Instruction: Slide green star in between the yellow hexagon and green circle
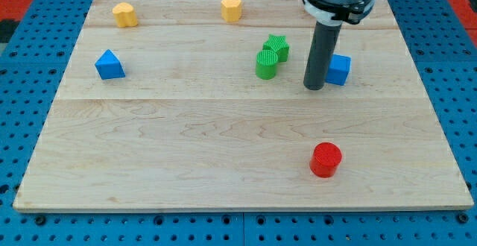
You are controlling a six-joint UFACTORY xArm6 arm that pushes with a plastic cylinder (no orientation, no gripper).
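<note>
The green star lies in the upper middle of the board, touching the green circle just below and to its left. The yellow hexagon sits near the view's top edge, up and left of the star. My tip is to the right of the green circle and star, a short gap away, and right beside a blue cube.
A yellow block is at the top left. A blue triangular block is at the left. A red cylinder stands toward the bottom right. The wooden board lies on a blue pegboard.
</note>
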